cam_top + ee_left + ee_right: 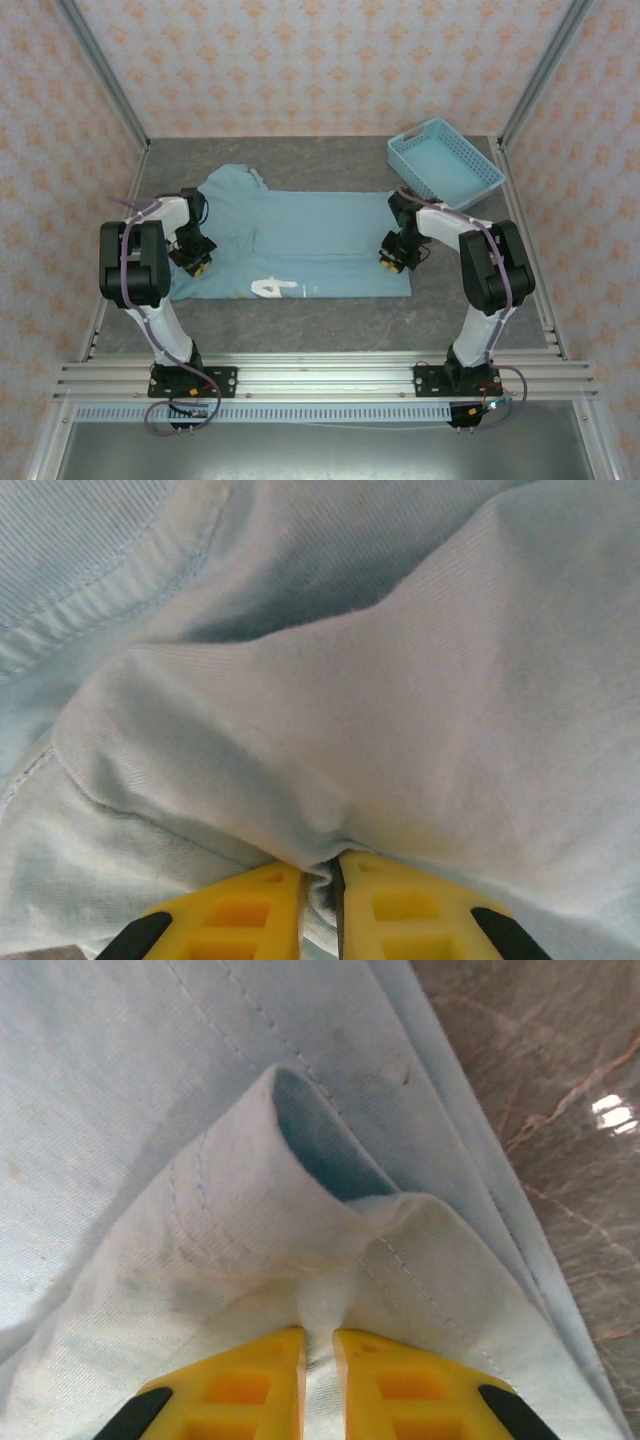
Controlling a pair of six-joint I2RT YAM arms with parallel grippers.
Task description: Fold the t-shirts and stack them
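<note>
Observed t-shirt [300, 235] spread flat mid-surface [300, 325], white print near front edge. Logged left end effector [196, 264] part open around cloth fold at shirt's left side. Logged right end effector [392, 262] clamped on doubled hem at right edge. Noted basket [445, 165] near far right corner.

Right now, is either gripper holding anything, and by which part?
Only the right gripper pinches the t-shirt, by its hemmed edge; left gripper is part open around a cloth fold near its collar end.
</note>
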